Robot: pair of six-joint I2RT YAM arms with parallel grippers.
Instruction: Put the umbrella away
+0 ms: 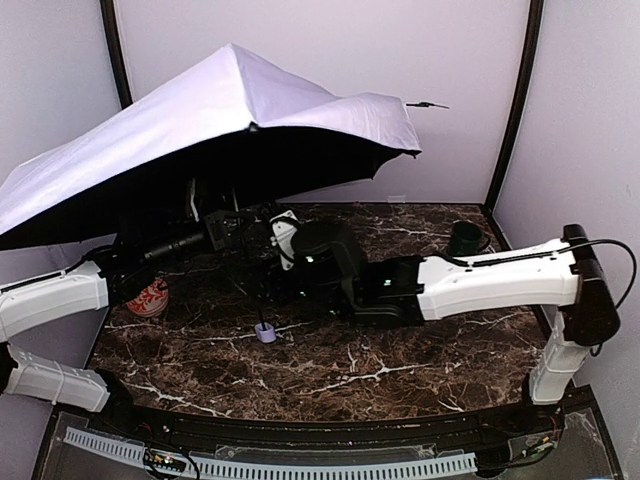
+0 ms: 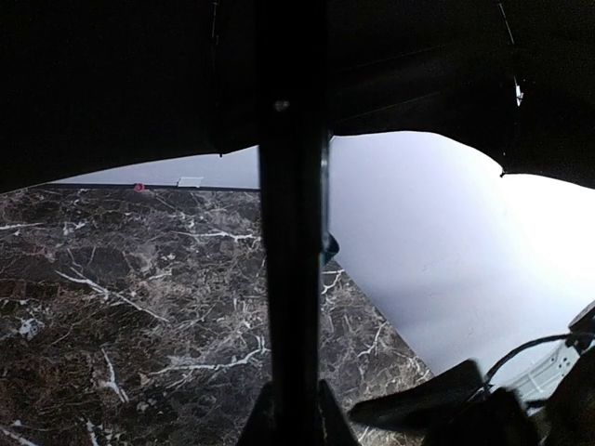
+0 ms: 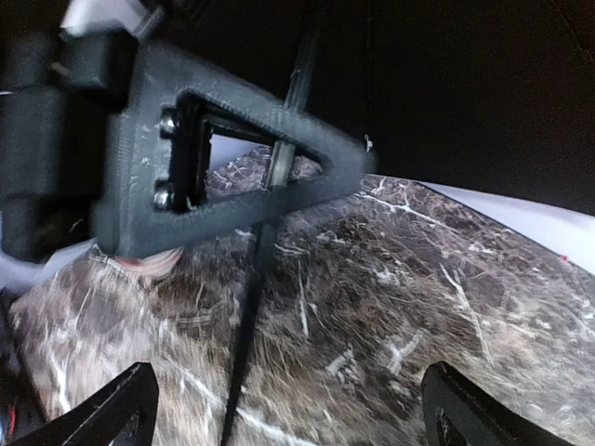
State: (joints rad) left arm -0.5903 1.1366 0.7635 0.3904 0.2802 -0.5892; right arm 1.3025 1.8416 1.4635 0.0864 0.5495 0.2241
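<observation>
The umbrella stands open, its pale lavender canopy (image 1: 200, 110) tilted over the back left of the table and black underneath (image 2: 139, 74). Its lavender handle knob (image 1: 265, 333) rests on the marble, and the thin black shaft (image 3: 249, 307) rises from it. My left gripper (image 2: 293, 420) is under the canopy, shut on the shaft (image 2: 293, 279); it also shows from above (image 1: 240, 230). My right gripper (image 3: 288, 409) is open wide beside it (image 1: 275, 255). The shaft passes between its fingers (image 3: 130, 404), nearer the left one, touching neither.
A red-and-white cup (image 1: 150, 297) sits on the dark marble table (image 1: 380, 370) at the left, under the canopy. A dark cup (image 1: 463, 238) stands at the back right. Grey walls close in behind, and a canopy rib tip (image 1: 428, 104) pokes toward the back wall.
</observation>
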